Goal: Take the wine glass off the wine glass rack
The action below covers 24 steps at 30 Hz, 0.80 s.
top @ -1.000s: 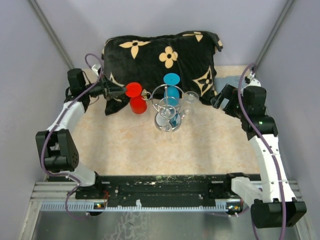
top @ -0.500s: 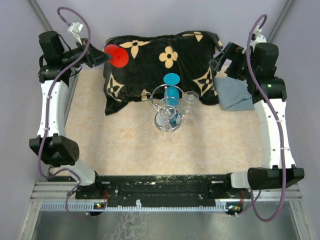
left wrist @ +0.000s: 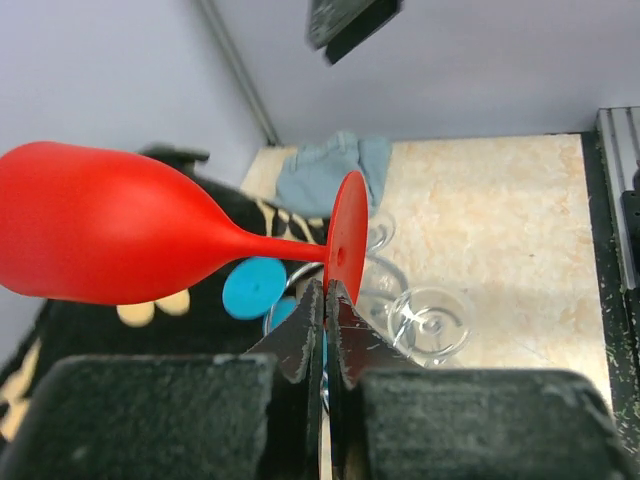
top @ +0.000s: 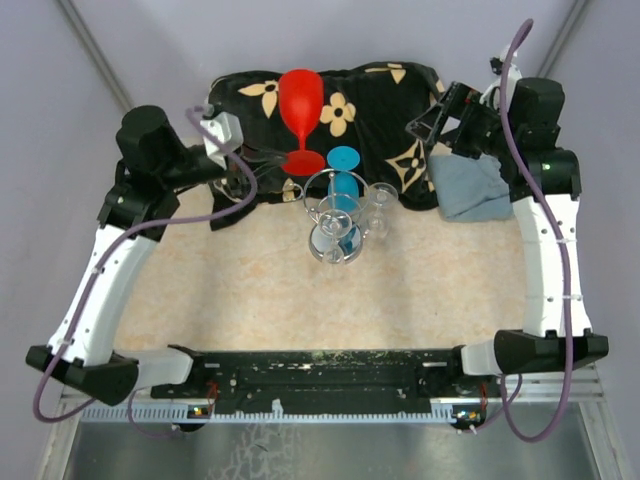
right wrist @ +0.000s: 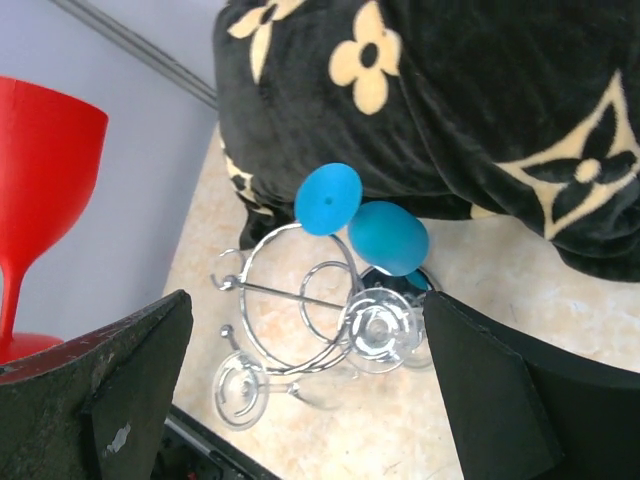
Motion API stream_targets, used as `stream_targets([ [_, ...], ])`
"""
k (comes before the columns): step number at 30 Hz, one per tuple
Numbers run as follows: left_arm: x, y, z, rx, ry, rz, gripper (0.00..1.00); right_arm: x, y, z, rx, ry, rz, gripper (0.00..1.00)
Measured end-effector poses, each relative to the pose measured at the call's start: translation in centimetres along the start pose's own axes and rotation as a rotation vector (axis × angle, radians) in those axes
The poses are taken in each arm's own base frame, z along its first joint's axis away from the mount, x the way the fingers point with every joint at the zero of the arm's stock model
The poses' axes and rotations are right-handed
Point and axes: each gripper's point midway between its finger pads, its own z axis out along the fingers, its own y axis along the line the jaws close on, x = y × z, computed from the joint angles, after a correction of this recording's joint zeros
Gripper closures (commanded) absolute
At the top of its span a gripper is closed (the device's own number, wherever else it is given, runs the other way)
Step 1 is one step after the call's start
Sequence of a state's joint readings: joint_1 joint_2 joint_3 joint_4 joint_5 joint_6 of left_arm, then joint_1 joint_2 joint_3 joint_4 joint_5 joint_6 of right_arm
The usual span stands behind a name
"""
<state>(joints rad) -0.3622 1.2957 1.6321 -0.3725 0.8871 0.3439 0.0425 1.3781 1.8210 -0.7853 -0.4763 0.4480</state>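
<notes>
The left gripper [left wrist: 325, 295] is pinched narrow on the rim of the red glass's [left wrist: 110, 235] foot. The stem runs off to the left of its fingers and the bowl is farthest out. From above, the glass is apart from the rack [top: 335, 215], with its bowl over the cushion [top: 385, 110]. The rack stands beyond and below the left fingertips, touching neither glass nor gripper.

So the main step looks done: this glass is off the wire and held. What seems left is to carry it to a resting place, set it down and let go.

A blue glass [top: 343, 160] and some clear glasses [right wrist: 375, 325] are on the rack. The right gripper [right wrist: 305, 330] hangs with its fingers spread wide and nothing between them. The rack sits ahead of it and the red glass off to its left.
</notes>
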Motion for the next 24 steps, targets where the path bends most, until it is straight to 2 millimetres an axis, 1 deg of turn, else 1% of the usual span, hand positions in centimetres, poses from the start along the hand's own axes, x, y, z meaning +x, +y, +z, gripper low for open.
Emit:
stream_targets([
  [2,-1.7,-2.2,0.0,0.04,-0.039,0.075,1.0,-0.4,1.0,-0.8,-0.025,-0.009,-0.006,0.02],
  [3,-2.2,-3.4,0.1,0.065,-0.054,0.104,1.0,-0.6,1.6,-1.3,-0.041,-0.015,-0.007,0.02],
  [4,-2.5,-4.6,0.3,0.089,-0.065,0.124,1.0,-0.7,2.2,-1.7,-0.058,-0.017,-0.009,0.02],
  [6,-2.4,-7.6,1.0,0.157,-0.079,0.162,1.0,-1.1,3.4,-2.7,-0.086,-0.023,-0.008,0.02],
  [8,-1.5,-10.4,1.9,0.226,-0.078,0.194,1.0,-1.6,4.5,-3.7,-0.111,-0.033,-0.018,0.02],
  [11,0.6,-13.3,2.9,0.296,-0.049,0.245,1.0,-2.3,6.1,-5.3,-0.138,-0.04,-0.032,0.02],
  [14,3.0,-15.4,3.7,0.344,-0.012,0.325,1.0,-3.2,8.3,-7.2,-0.191,-0.055,-0.058,0.03],
  [16,4.4,-16.1,3.8,0.365,0.006,0.385,1.0,-3.2,9.4,-8.3,-0.224,-0.051,-0.075,0.05],
  [18,5.4,-16.7,3.8,0.383,0.015,0.448,1.0,-2.4,9.8,-8.9,-0.245,-0.024,-0.077,0.09],
  [19,5.8,-16.9,3.8,0.39,0.016,0.478,1.0,-1.6,9.7,-9.0,-0.252,-0.004,-0.072,0.12],
  [22,6.8,-17.7,3.7,0.416,0.014,0.573,1.0,1.6,8.5,-8.7,-0.245,0.093,-0.019,0.13],
  [24,7.3,-18.0,3.7,0.432,0.009,0.626,1.0,3.8,7.4,-8.2,-0.228,0.162,0.026,0.13],
])
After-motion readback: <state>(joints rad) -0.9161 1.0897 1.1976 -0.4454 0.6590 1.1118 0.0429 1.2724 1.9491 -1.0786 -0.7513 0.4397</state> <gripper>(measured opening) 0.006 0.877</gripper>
